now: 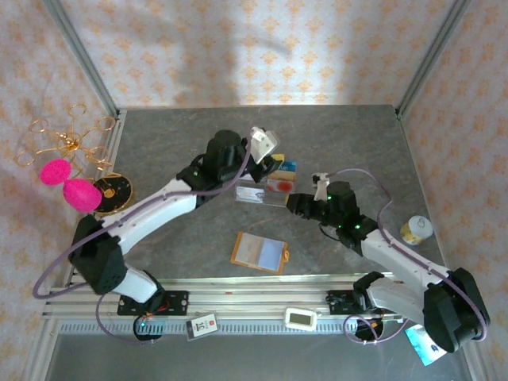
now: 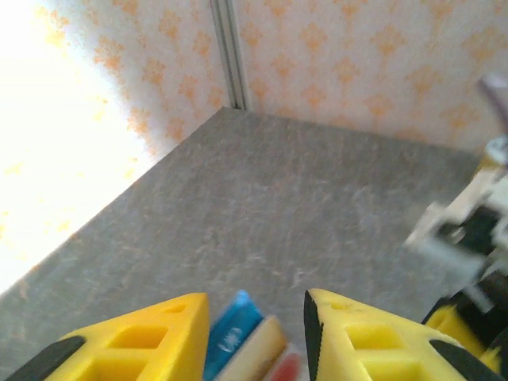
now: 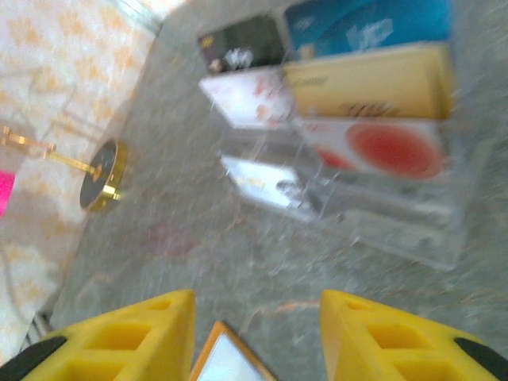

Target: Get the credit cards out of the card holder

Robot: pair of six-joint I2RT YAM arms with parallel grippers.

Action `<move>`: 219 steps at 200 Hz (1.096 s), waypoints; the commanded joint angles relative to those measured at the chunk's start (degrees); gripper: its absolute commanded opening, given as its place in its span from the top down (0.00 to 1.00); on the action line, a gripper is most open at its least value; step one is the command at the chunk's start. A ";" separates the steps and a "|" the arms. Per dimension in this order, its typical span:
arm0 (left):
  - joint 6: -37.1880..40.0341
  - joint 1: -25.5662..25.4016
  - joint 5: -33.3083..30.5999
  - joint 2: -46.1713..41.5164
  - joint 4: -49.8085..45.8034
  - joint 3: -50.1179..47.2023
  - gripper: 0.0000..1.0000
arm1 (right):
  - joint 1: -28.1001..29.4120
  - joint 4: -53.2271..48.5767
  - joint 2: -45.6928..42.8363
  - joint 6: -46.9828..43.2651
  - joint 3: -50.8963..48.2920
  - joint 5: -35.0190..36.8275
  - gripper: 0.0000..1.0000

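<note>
The orange card holder (image 1: 259,252) lies open on the table, pale blue inside facing up; its corner (image 3: 228,357) shows low between my right fingers. Credit cards lie in a clear tray (image 1: 255,194): a blue card (image 2: 232,337), a gold-yellow card (image 3: 373,79) and a red-spotted card (image 3: 389,147). My left gripper (image 2: 255,305) hangs open well above those cards, holding nothing; from above it (image 1: 274,168) is over the tray's far side. My right gripper (image 3: 255,300) is open and empty, and it (image 1: 292,204) sits at the tray's right edge.
The tray also holds a black card (image 3: 242,40) and white cards (image 3: 246,95). A gold-rimmed black disc (image 1: 113,190) and pink shapes (image 1: 70,182) sit at the left edge. A yellow-lidded jar (image 1: 416,230) stands at the right. A white timer (image 1: 301,318) rests on the front rail.
</note>
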 commanded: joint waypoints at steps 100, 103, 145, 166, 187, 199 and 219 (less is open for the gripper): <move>-40.78 -0.87 -9.27 -28.94 4.06 -40.02 0.62 | 31.75 -15.02 9.81 4.52 4.96 26.08 0.58; -41.17 -0.87 -9.54 -29.31 3.73 -40.62 0.62 | 32.59 -15.34 10.78 4.30 5.59 26.58 0.59; -43.10 -0.74 -16.88 -35.11 -4.87 -42.96 0.61 | 42.48 -18.17 23.46 1.33 15.88 33.73 0.58; -43.83 -0.84 -18.79 -37.86 -6.97 -43.35 0.61 | 43.19 -19.54 29.69 0.32 20.02 37.33 0.58; -44.41 -0.78 -19.58 -40.32 -8.81 -44.21 0.61 | 43.24 -20.36 33.01 -0.22 22.65 40.69 0.58; -44.76 -0.79 -19.78 -41.45 -9.49 -44.80 0.61 | 43.24 -21.47 34.76 -0.35 23.67 42.18 0.58; -45.66 -0.79 -19.70 -42.94 -9.63 -45.53 0.61 | 43.24 -22.80 37.62 -0.42 24.72 42.67 0.57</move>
